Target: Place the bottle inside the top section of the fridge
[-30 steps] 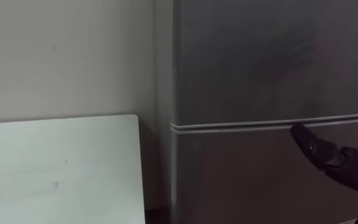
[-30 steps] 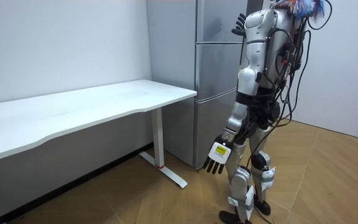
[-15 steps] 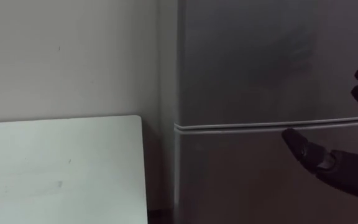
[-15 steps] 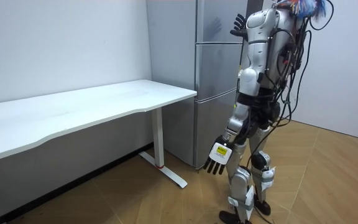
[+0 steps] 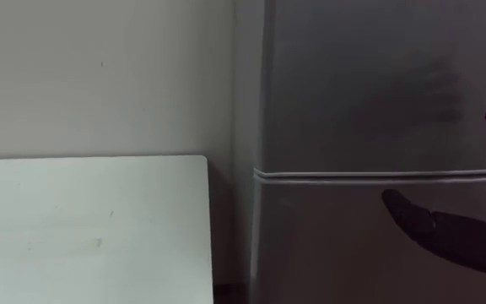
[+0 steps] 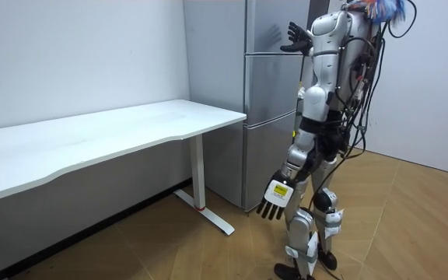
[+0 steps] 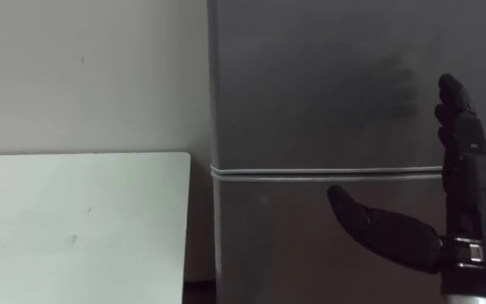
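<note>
A tall grey fridge (image 7: 327, 93) stands before me with all three doors closed; a pale seam (image 7: 327, 172) divides the upper door from the one below. My right hand (image 7: 458, 203) is raised in front of the fridge near that seam, open, fingers straight up and thumb spread toward the door. In the room view the right hand (image 6: 295, 39) is held up close to the upper door of the fridge (image 6: 267, 93), and my left hand (image 6: 272, 199) hangs open at my side, holding nothing. I stand upright right in front of the fridge.
A white desk (image 5: 83, 228) stands against the wall to the left of the fridge; in the room view the desk (image 6: 107, 136) runs far to the left. Wooden floor (image 6: 411, 225) lies open behind me.
The eye views have shifted a little, so the fridge sits further right. My right hand has edged closer to the fridge door. The left arm still hangs.
</note>
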You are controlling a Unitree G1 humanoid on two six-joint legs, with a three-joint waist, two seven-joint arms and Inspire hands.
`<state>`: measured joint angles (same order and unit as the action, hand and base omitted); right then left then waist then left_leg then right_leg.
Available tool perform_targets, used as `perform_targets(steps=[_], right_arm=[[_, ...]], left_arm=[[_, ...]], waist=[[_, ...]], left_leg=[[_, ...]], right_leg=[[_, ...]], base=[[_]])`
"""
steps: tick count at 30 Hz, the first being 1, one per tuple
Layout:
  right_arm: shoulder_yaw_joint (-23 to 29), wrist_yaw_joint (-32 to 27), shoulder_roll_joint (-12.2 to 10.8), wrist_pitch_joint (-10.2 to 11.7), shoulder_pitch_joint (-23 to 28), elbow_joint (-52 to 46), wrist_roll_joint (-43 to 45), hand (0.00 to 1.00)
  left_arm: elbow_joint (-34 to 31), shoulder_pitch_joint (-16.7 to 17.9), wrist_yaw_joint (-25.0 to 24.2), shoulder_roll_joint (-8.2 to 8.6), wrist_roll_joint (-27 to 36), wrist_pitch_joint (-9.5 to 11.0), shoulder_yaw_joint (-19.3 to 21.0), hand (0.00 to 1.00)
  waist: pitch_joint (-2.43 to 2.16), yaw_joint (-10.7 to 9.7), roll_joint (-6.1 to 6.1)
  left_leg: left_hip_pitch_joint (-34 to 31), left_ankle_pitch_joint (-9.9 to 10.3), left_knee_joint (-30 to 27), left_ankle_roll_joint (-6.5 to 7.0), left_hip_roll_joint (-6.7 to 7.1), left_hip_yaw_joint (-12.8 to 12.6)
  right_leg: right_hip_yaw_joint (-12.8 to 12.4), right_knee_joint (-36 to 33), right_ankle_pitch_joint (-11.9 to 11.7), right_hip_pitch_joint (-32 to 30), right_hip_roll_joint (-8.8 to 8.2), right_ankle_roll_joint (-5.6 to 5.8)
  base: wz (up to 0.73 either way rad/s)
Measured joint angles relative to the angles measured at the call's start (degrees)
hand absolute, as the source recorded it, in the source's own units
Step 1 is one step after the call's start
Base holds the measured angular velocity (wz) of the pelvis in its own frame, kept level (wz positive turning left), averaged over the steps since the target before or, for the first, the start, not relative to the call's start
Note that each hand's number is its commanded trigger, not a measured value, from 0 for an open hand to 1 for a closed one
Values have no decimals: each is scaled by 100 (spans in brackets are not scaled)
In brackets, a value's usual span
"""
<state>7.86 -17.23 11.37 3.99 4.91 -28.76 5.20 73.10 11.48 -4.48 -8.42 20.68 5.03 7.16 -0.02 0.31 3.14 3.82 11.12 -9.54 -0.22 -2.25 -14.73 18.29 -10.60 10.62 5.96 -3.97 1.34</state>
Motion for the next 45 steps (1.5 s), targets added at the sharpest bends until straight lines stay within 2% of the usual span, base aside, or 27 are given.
perform_targets(steps=[4,6,9,20,28,32,38,41,44,45], right_arm=[[3,-342,5,0,-293,147,52,0],[4,-572,9,23,-541,290,469,0],[6,-767,18,24,-730,425,710,0],[17,-852,122,24,-836,435,804,0],[126,-935,187,24,-851,431,1139,0],[199,-1031,235,23,-1107,431,1138,0],[162,-926,295,4,-1244,557,1126,0],[140,-753,326,-140,-1243,690,1125,0],[111,-699,451,-213,-1244,791,1127,0],[112,-697,493,-233,-1244,795,1126,0]], left_arm=[[0,-6,114,1,-4,3,-5,0],[2,-5,157,-1,-12,2,2,0],[0,-6,155,-1,-16,3,1,0],[-11,-5,120,-9,-26,-5,77,0],[10,17,-3,-51,-79,-9,220,0],[8,22,-3,-58,-125,-20,224,0],[-44,-1,-5,-107,-168,-146,218,0],[-65,-39,-1,-144,-263,-242,221,0],[-81,-75,-1,-161,-281,-323,215,0],[-103,-73,-1,-169,-281,-353,216,0]], waist=[[5,14,17],[8,24,20],[4,46,36],[1,152,75],[-18,155,133],[-19,149,133],[-32,158,159],[-26,161,168],[-22,168,165],[-4,173,139]], left_leg=[[-9,-7,-2,-10,1,79],[0,-11,-2,-16,-2,88],[8,-12,-3,-17,-3,101],[-16,-12,-8,-17,-2,123],[-35,-15,-8,-20,2,187],[-35,-18,-10,-22,7,234],[-29,-22,-9,-23,6,248],[-29,-23,-14,-22,9,245],[-30,-22,-17,-22,11,245],[-33,-22,-22,-21,11,245]], right_leg=[[165,-1,0,24,-6,0],[233,0,0,39,-6,0],[233,1,0,46,-6,0],[261,3,0,41,-6,0],[389,3,0,66,-9,0],[439,4,0,87,-10,0],[436,3,0,94,-12,0],[419,2,0,95,-15,0],[423,1,0,95,-17,1],[430,0,1,95,-19,1]], base=[[8],[4],[0],[0],[5],[5],[1],[0],[0],[0]])
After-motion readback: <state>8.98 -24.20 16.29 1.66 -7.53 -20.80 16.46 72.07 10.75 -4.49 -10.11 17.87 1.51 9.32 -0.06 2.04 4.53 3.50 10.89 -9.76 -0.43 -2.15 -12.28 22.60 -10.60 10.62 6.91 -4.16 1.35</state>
